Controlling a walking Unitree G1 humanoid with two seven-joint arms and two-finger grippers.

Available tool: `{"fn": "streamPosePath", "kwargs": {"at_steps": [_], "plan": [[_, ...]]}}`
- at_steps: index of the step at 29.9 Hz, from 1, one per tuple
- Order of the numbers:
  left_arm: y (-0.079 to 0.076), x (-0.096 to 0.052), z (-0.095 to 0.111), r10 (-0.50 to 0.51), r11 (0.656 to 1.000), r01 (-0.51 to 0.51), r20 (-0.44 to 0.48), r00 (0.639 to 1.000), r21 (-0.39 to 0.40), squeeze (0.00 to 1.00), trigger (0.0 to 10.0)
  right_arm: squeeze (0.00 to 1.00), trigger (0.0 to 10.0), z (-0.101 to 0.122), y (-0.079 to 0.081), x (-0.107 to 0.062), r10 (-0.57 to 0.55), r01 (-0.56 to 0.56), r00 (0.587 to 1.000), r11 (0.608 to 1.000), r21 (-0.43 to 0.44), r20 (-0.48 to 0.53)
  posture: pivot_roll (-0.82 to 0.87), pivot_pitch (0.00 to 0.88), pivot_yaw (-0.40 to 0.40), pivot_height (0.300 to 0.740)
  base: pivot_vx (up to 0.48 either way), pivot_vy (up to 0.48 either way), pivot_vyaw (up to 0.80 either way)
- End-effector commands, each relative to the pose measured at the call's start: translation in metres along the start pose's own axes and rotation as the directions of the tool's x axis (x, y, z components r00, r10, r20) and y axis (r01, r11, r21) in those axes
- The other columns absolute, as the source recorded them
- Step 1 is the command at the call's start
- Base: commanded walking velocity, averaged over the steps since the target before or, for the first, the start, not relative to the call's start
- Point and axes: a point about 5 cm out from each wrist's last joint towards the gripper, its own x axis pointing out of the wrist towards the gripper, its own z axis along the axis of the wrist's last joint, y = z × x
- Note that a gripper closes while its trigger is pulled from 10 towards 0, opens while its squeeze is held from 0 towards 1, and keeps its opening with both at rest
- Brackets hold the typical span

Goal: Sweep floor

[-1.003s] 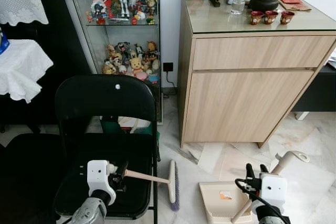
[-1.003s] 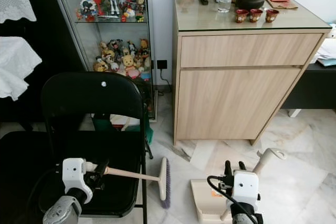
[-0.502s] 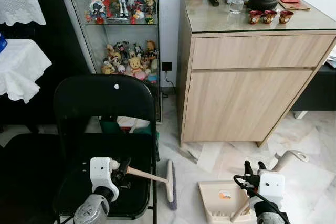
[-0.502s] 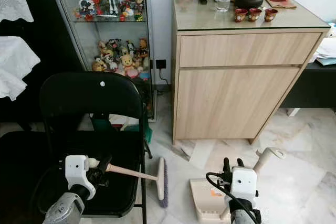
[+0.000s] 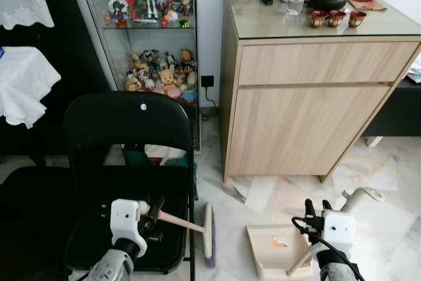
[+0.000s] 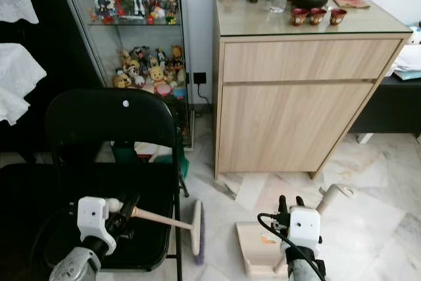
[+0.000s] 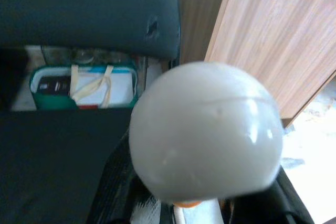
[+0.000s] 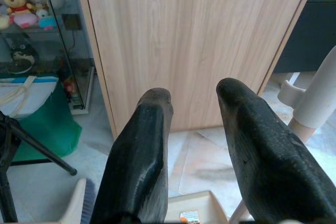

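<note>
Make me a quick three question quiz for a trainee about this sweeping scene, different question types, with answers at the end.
1. True or false: the left gripper holds the brush by its handle.
2. What stands on the floor right of the brush head? A) a bucket B) the dustpan C) a shoe
3. Fill in: the black chair stands in front of the glass ____ of figurines.

Key
1. True; the handle runs from its fingers over the chair seat to the head on the floor.
2. B; the right gripper is at the dustpan's handle.
3. cabinet
</note>
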Motion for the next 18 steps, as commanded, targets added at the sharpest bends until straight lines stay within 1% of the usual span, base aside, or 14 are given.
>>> {"fn": "streamPosePath", "kwargs": {"at_steps": [1, 7, 18], "plan": [[0.0093, 0.0002, 0.0121, 0.031, 0.997, -0.034, 0.041, 0.999, 0.063, 0.00, 10.0, 0.00, 10.0, -0.0001, -0.0002, 0.0004, -0.005, 0.005, 1.000, 1.000, 0.007, 0.003, -0.09, 0.000, 0.017, 0.740, 0.000, 0.000, 0.00], [0.0070, -0.0005, 0.0095, 0.030, 0.998, -0.031, 0.028, 0.999, 0.062, 0.00, 10.0, 0.00, 10.0, 0.0006, -0.0016, 0.0018, -0.010, 0.010, 1.000, 1.000, 0.008, 0.008, -0.09, 0.000, 0.017, 0.740, 0.000, 0.000, 0.00], [0.0079, -0.0052, 0.0070, 0.040, 0.997, -0.041, 0.014, 0.999, 0.062, 0.00, 10.0, 0.00, 10.0, -0.0013, -0.0024, 0.0022, -0.013, 0.013, 1.000, 1.000, 0.008, 0.002, -0.09, 0.000, 0.011, 0.740, 0.000, 0.000, 0.00]]}}
